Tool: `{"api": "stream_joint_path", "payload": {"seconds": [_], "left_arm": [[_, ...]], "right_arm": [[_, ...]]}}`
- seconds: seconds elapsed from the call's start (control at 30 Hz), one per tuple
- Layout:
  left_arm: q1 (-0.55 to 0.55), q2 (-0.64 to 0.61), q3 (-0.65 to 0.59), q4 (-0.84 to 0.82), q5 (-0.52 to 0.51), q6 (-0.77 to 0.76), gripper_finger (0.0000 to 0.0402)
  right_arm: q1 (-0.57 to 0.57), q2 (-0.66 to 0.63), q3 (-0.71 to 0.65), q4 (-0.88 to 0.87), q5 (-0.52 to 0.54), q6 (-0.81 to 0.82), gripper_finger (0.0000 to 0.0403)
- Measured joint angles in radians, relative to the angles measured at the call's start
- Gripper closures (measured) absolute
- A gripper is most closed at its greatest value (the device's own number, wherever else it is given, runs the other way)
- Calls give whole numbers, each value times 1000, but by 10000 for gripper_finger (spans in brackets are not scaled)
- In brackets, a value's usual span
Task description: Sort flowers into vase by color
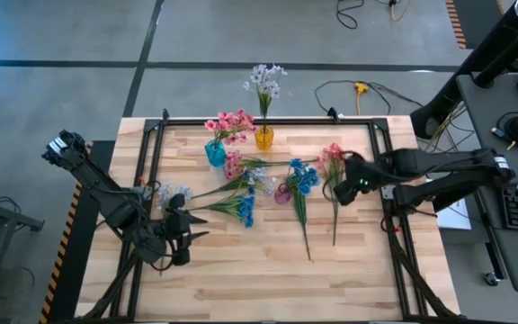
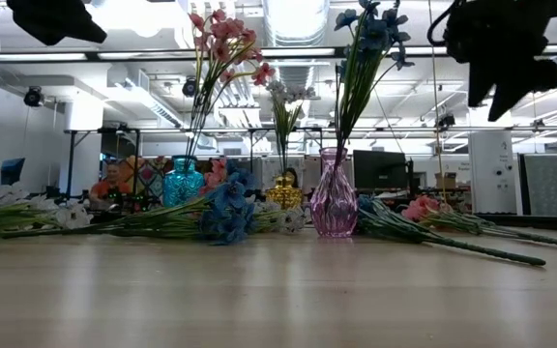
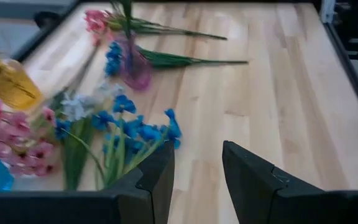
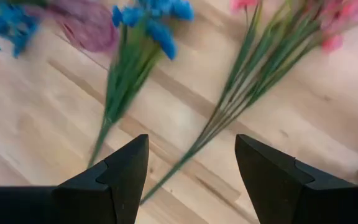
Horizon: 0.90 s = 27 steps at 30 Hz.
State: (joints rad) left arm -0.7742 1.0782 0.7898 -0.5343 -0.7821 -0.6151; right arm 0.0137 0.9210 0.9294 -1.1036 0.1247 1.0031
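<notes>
Above the pink spray (image 4: 253,81), our right end effector (image 4: 191,168) gapes released; we risk snagging the neighbouring blue spray (image 4: 135,56).

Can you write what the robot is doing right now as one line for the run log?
left tool: open, empty, near blue flowers | right tool: open, above pink flowers lying on table | purple vase: holds blue flowers
</notes>
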Motion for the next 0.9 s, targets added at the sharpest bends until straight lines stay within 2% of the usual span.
{"api": "stream_joint_path", "payload": {"seconds": [0.27,0.47,0.7,0.9], "left_arm": [[0,-1,0,-12,-77,87,283],[1,-1,0,-14,-127,163,283],[2,-1,0,-14,-126,188,283],[2,5,-1,-13,-126,187,283]], "right_arm": [[198,85,-78,128,38,175,172],[312,207,-85,219,86,269,170],[363,368,-85,354,86,293,159],[359,446,-85,266,81,371,158]]}}
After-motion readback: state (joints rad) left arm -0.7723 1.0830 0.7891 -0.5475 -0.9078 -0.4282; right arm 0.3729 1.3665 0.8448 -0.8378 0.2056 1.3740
